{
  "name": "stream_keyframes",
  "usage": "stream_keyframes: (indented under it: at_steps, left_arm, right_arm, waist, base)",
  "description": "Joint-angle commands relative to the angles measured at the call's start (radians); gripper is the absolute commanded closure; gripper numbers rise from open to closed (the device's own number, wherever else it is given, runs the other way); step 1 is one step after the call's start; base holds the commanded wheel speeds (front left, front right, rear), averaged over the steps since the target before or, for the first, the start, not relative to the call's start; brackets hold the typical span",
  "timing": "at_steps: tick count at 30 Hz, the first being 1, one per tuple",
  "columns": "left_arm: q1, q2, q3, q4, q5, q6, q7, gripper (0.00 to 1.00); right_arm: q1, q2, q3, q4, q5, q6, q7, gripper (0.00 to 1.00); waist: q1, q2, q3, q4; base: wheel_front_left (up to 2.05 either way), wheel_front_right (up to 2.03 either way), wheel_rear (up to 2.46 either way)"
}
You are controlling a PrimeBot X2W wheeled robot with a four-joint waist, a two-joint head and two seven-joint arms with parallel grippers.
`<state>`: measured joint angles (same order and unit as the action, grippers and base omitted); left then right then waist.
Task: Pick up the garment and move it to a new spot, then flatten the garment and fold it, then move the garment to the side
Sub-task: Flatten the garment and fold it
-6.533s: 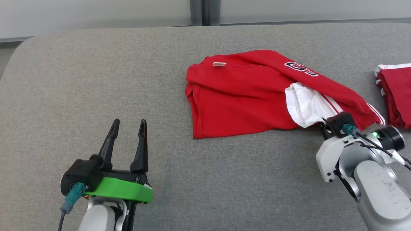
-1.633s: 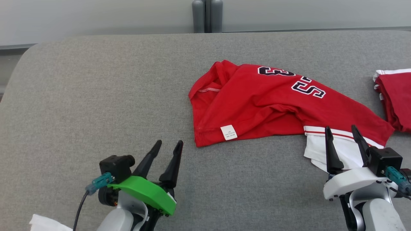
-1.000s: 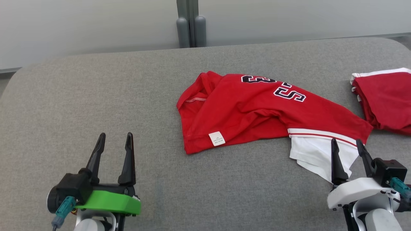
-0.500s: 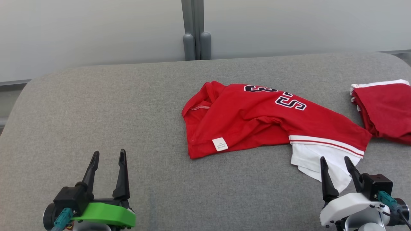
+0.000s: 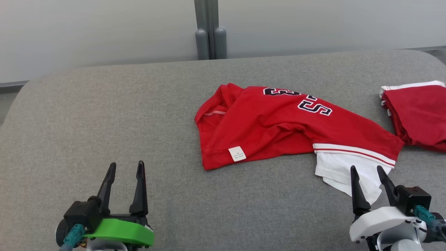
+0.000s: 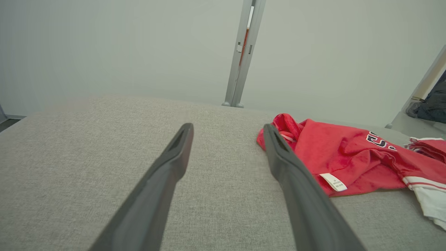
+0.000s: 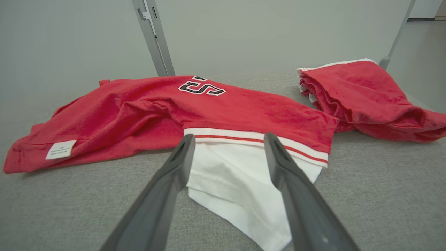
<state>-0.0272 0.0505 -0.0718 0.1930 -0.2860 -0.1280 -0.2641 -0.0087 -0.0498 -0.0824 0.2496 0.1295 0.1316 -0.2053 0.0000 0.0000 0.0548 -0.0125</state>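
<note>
The garment (image 5: 271, 122) has flipped (number (image 5: 315, 105) partly hidden in folds); left pincer (image 5: 126, 163) and right pincer (image 5: 366, 167) gape empty.

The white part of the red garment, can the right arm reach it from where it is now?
Probably yes. The right tool stands open with its fingers pointed at the white part, close in front of it, and nothing lies between them.

Left gripper (image 5: 126, 164) sits at the lower left of the head view, jaws apart and holding nothing, fingers pointing up the frame from a green mount (image 5: 120, 235). Right gripper (image 5: 366, 168) sits at the lower right, jaws likewise apart, fingers leaning slightly left, on a white wrist (image 5: 379, 219)
</note>
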Motion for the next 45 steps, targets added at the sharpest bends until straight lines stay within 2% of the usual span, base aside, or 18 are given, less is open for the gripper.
stream_keyframes:
  at_steps: [1, 6, 10, 17, 24, 33, 45]
  left_arm:
    - [-0.021, 0.001, -0.016, 0.001, -0.016, -0.004, 0.000, 0.00]
    - [-0.068, 0.001, -0.099, 0.061, -0.075, -0.004, 0.000, 0.00]
    - [-0.126, 0.001, -0.200, 0.159, -0.114, -0.004, 0.005, 0.00]
    - [-0.241, 0.002, -0.335, 0.290, -0.182, 0.018, 0.057, 0.00]
    - [-0.334, 0.002, -0.388, 0.387, -0.242, 0.042, 0.081, 0.00]
    - [-0.405, 0.002, -0.429, 0.447, -0.315, 0.084, 0.132, 0.00]
    - [-0.470, 0.002, -0.458, 0.498, -0.373, 0.092, 0.169, 0.00]
  right_arm:
    - [-0.009, -0.002, -0.013, -0.013, 0.013, -0.002, 0.006, 0.00]
    - [0.021, -0.002, -0.095, -0.030, 0.037, -0.002, 0.112, 0.00]
    - [0.039, -0.001, -0.154, -0.042, 0.054, -0.002, 0.204, 0.00]
    - [-0.001, -0.002, -0.106, -0.005, 0.108, -0.002, 0.248, 0.00]
    - [-0.048, -0.002, -0.021, 0.088, 0.169, -0.002, 0.234, 0.00]
    - [-0.097, -0.001, 0.027, 0.195, 0.215, -0.002, 0.186, 0.00]
    - [-0.163, 0.000, 0.101, 0.254, 0.262, -0.001, 0.106, 0.00]
  waist:
    - [0.0000, 0.0000, 0.016, -0.005]
    - [0.0000, 0.0000, 0.046, -0.014]
    - [0.0000, 0.0000, 0.068, -0.029]
    - [0.0000, 0.0000, 0.100, -0.063]
    - [0.0000, 0.0000, 0.121, -0.088]
    - [0.0000, 0.0000, 0.132, -0.098]
    - [0.0000, 0.0000, 0.137, -0.092]
  base:
    - [0.00, 0.00, 0.00]
    - [0.00, 0.00, 0.00]
    - [0.00, 0.00, 0.00]
    - [0.00, 0.00, 0.00]
    - [0.00, 0.00, 0.00]
    - [0.00, 0.00, 0.00]
    - [0.00, 0.00, 0.00]
